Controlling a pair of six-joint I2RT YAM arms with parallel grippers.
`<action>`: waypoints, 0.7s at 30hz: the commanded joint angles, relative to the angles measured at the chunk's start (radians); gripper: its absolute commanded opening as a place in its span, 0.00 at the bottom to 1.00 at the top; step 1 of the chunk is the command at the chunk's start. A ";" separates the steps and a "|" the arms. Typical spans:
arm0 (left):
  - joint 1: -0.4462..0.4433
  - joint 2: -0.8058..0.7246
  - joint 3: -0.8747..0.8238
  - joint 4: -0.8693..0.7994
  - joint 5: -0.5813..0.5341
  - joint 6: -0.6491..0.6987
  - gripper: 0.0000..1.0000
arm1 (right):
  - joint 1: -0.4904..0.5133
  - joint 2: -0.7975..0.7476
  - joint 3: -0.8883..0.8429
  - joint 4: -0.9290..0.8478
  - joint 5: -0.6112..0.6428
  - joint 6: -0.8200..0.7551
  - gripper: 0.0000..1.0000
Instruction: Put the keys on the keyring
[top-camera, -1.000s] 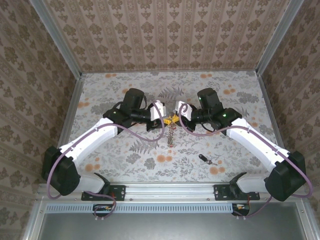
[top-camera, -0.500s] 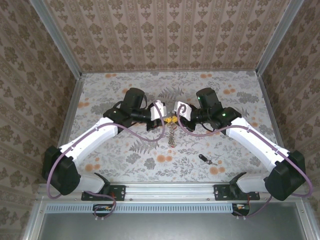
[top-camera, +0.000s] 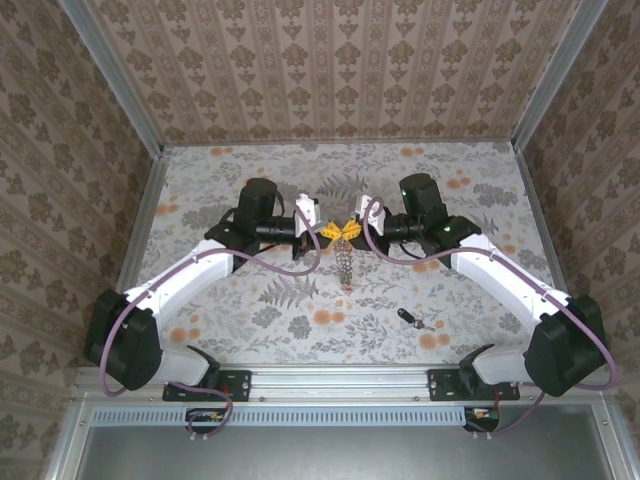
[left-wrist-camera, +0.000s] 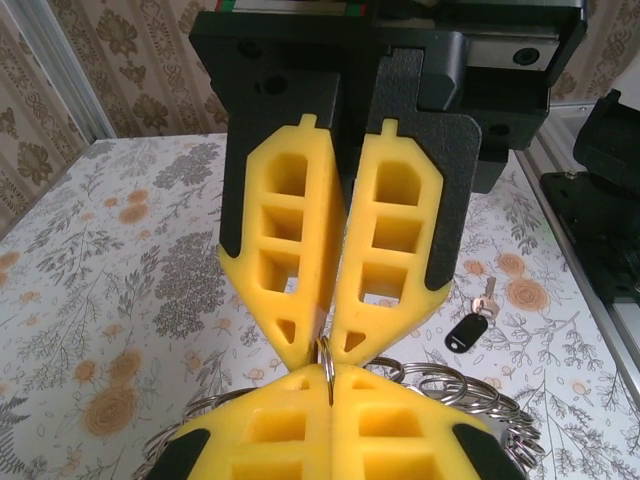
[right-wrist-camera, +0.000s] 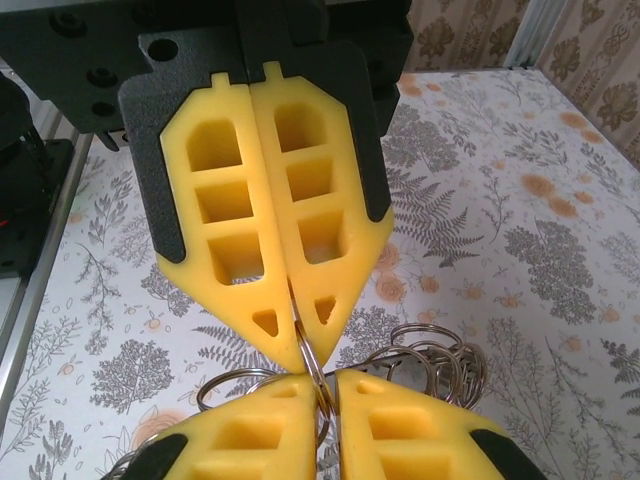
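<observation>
Keyring (top-camera: 344, 262) update: since a second ago both arms have stayed tip to tip and held it up, so it dangles over the middle of the table (top-camera: 220, 175), nearer the far edge. Left gripper (left-wrist-camera: 322, 345) has clamped tight on one thin loop, and right gripper (right-wrist-camera: 300, 338) pinches that same loop. It's a bunch of shiny wire rings. Guessing they're prying it open; black key (top-camera: 408, 318) waits by the near edge.

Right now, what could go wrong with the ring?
The left end effector and right end effector pinch one thin ring with just their tips; it could slip, and the hanging rings would drop. The key lies away on the table, so one end effector must probably let go to fetch it, leaving a weaker hold.
</observation>
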 joint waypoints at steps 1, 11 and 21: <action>-0.007 -0.050 -0.009 0.122 0.101 -0.046 0.00 | -0.006 0.017 -0.016 0.044 -0.019 0.007 0.06; -0.021 -0.055 0.081 -0.265 -0.130 0.189 0.17 | 0.009 0.007 0.060 -0.140 0.083 -0.090 0.00; -0.075 -0.001 0.179 -0.408 -0.241 0.274 0.25 | 0.051 0.000 0.093 -0.194 0.150 -0.116 0.00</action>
